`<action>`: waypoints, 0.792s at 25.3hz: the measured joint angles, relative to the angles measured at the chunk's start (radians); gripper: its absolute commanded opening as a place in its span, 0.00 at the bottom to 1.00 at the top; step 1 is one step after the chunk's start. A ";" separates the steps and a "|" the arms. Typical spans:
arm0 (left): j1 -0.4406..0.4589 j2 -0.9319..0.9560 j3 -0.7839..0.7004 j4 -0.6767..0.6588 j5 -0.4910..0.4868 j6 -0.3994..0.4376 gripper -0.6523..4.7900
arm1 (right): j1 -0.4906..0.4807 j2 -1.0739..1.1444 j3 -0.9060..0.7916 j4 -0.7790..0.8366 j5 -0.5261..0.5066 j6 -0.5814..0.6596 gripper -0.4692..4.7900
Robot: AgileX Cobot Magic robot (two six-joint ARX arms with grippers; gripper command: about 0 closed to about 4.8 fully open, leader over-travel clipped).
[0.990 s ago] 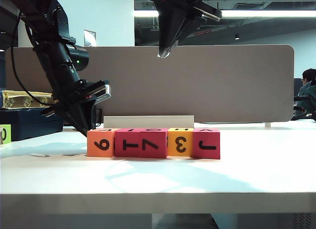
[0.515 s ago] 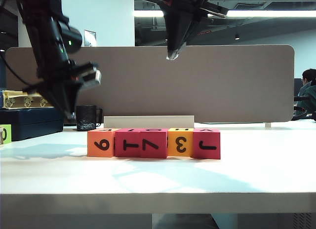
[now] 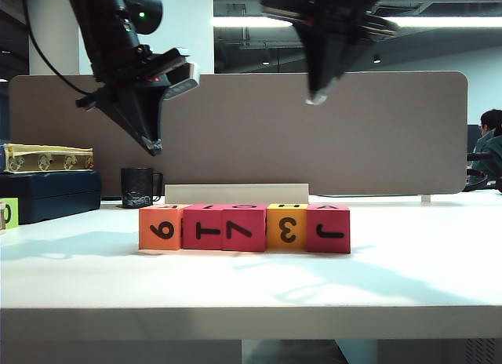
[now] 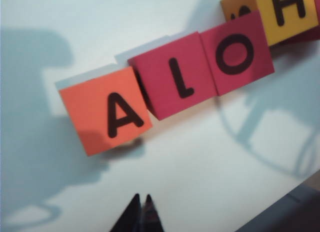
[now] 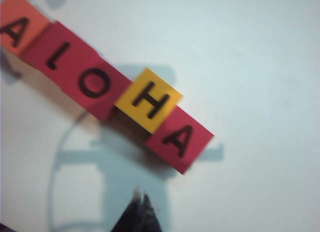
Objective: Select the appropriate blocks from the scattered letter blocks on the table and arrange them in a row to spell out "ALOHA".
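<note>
On table (image 3: 408, 262), touching blocks (image 3: 244, 227): ALOHA

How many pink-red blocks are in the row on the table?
3. In the exterior view, two pink-red blocks sit together, one right of the orange block, another beside it; the third ends the row, past the yellow block. None seems hidden.

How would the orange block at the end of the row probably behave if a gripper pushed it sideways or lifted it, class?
The orange block is a flat-faced cube on the table, so it would probably slide rather than roll or tip. Its matte, foam-like look suggests it is light and not slippery. It touches the pink-red block beside it, so a push along the row would likely shift that too.
</note>
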 measured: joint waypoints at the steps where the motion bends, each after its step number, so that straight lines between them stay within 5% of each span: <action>1: -0.010 0.000 -0.001 0.000 -0.010 0.000 0.11 | -0.009 0.000 0.000 -0.008 0.000 0.000 0.08; 20: -0.109 -0.157 -0.004 0.044 -0.032 -0.016 0.11 | -0.088 0.152 0.000 0.176 -0.067 -0.024 0.08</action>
